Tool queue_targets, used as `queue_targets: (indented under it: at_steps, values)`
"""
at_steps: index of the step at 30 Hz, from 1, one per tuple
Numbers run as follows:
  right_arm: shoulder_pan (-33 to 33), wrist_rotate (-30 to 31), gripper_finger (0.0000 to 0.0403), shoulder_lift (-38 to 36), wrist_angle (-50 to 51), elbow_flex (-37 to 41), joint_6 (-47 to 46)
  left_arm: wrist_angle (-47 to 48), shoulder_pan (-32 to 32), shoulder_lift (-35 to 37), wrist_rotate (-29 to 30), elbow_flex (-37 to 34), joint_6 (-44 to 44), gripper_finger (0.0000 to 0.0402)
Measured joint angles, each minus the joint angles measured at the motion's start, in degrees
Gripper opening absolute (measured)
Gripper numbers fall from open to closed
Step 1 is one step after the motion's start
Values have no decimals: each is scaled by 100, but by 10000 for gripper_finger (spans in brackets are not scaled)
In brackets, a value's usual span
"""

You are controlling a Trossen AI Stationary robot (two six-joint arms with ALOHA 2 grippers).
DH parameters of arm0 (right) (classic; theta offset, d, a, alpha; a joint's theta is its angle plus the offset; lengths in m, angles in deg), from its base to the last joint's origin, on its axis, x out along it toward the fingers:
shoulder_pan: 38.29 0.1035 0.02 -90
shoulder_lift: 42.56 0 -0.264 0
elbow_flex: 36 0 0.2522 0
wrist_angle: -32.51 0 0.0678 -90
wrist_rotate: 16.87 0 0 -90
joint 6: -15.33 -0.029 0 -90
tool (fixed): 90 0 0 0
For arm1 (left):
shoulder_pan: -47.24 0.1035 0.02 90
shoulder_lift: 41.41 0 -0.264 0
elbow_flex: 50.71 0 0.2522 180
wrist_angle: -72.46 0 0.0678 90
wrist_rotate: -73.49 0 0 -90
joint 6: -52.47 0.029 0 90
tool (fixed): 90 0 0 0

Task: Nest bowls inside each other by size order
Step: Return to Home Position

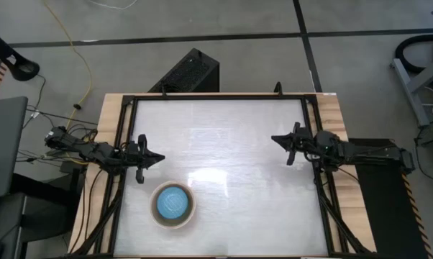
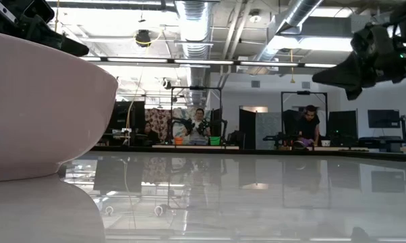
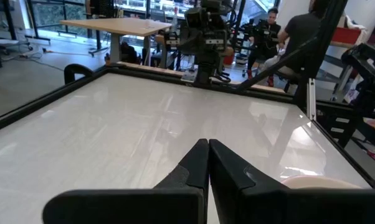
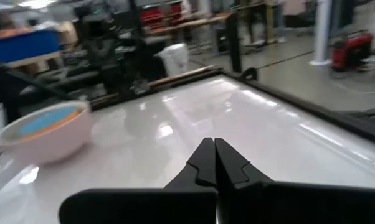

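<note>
A stack of nested bowls (image 1: 174, 205) stands on its base on the white table near the front left: a cream-white outer bowl (image 4: 47, 140) with a beige rim inside it and a light blue bowl (image 1: 173, 203) in the middle. The green bowl is hidden or out of view. The cream bowl's wall fills the left of the low view (image 2: 34, 108). My left gripper (image 1: 161, 157) is shut and empty above the table's left side, just behind the stack. My right gripper (image 1: 275, 139) is shut and empty above the table's right side.
A black frame (image 1: 220, 97) runs around the white table top (image 1: 231, 165). Beyond the table, people sit at benches in the room (image 2: 199, 125). The other arm's base shows across the table in the left wrist view (image 3: 206, 37).
</note>
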Motion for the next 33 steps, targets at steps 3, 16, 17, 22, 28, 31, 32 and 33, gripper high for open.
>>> queue_targets:
  at_steps: [3, 16, 17, 22, 28, 31, 32, 33]
  values:
    - [1, -403, 4, -300, 13, 246, 55, 2, 0, 0, 1, 0, -2, 0]
    - [5, -445, 18, -502, 258, 285, 54, 831, 0, -2, -12, 2, -196, 0]
    - [5, -432, 22, -502, 258, 285, 56, 968, -2, -2, -12, 2, -328, 0]
    - [7, -429, 37, -498, 260, 287, 55, 1657, -1, -4, -13, 2, -631, 0]
    - [7, -429, 39, -500, 260, 289, 54, 1567, -2, -13, 311, -28, -592, 0]
    - [7, -427, 40, -498, 262, 289, 55, 1567, 0, -13, 295, -28, -589, 0]
    - [7, -427, 40, -500, 262, 289, 54, 1567, 0, -13, 286, -28, -586, 0]
    - [7, -427, 40, -500, 262, 289, 54, 1569, 0, -13, 277, -29, -586, 0]
